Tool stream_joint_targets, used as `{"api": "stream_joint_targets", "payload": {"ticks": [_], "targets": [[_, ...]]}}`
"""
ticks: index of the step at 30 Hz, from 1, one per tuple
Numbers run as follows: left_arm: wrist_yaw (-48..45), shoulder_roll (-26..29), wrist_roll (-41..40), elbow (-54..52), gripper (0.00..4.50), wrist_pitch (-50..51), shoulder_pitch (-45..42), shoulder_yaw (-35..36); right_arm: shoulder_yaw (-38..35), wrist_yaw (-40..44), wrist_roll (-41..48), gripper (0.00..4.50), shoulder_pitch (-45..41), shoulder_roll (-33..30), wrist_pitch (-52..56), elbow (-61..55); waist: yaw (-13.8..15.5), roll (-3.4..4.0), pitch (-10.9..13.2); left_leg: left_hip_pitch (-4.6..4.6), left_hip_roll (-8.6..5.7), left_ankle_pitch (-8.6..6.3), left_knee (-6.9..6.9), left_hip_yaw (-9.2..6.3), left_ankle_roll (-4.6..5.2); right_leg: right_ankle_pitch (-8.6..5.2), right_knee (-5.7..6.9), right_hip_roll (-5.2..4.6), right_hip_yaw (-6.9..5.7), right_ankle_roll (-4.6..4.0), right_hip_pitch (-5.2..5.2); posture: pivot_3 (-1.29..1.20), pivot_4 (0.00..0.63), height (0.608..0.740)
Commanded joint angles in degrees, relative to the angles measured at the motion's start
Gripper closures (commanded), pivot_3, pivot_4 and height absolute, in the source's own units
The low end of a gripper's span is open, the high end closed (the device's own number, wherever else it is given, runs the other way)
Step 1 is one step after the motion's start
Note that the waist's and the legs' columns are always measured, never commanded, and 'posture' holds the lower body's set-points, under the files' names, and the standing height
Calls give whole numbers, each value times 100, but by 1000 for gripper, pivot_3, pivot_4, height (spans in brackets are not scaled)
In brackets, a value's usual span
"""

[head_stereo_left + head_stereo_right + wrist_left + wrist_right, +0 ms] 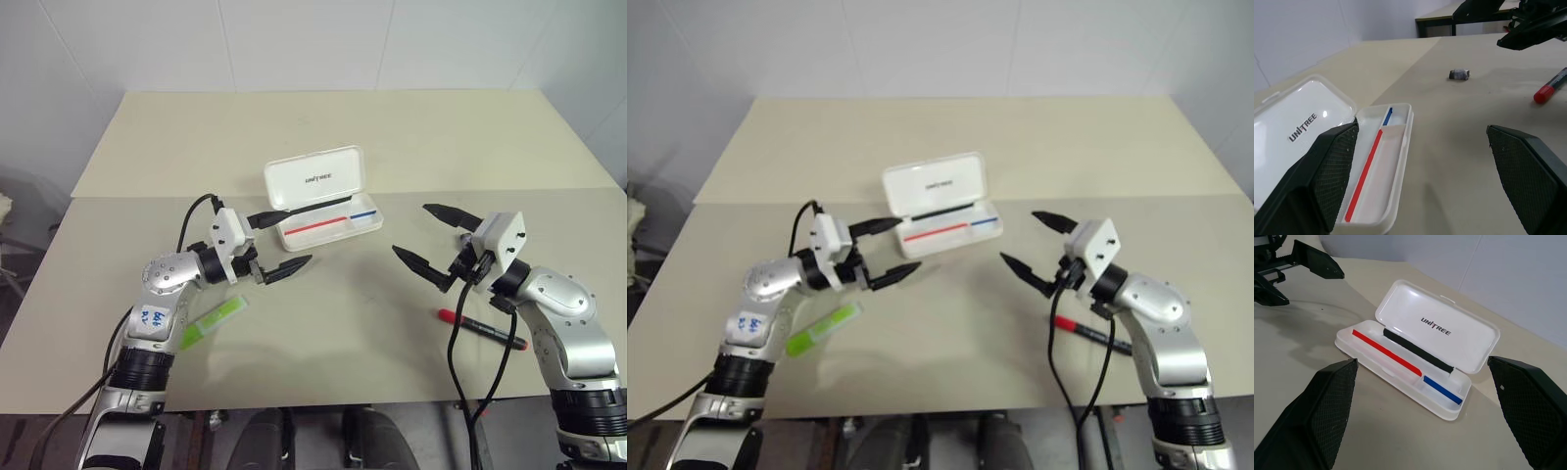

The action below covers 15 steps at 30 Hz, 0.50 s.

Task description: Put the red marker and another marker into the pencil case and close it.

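Note:
The pencil case (313,179) lies open at the table's middle, white, lid up, with red and blue lines inside its tray (1400,372). My left gripper (298,236) hovers open just left of the case, nothing between its fingers. A light-green highlighter (216,321), the other marker, lies on the table below my left forearm. My right gripper (409,228) hangs open to the right of the case, pointing toward it. The red marker (480,326), red cap and black barrel, lies flat near the front edge under my right wrist; it appears again in the left wrist view (1549,88).
The beige table (343,127) has a seam running across just behind the case. A small dark scrap (1459,74) lies on the table beyond the case in the left wrist view. White walls stand behind the table.

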Motion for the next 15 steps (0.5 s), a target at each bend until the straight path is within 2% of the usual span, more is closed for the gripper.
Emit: {"api": "stream_joint_targets", "payload": {"ticks": [1,8,13,15], "targets": [[-176,118,1,123,19,-143,-129,36,-44,77,148,0,-129,-84,85,-276,-10,0,0,0,0,0,0,0,0,0,0,0,0,0,0,0,150,740],[-562,379,300,705,19,-447,-426,-119,124,185,268,0,-42,-20,416,-467,-3,0,0,-1,1,0,0,0,1,0,-1,0,0,0,-1,0,150,740],[-588,432,785,1285,19,-659,-918,-343,224,456,430,0,-116,-55,523,-442,24,0,0,-3,0,-1,1,-1,2,0,-1,-1,-2,0,-2,0,150,740],[-636,373,744,1345,19,-675,-1032,-349,175,578,450,0,-134,-131,522,-387,14,0,0,-4,0,0,1,0,3,0,-1,-1,-1,0,-2,0,150,740]]}}
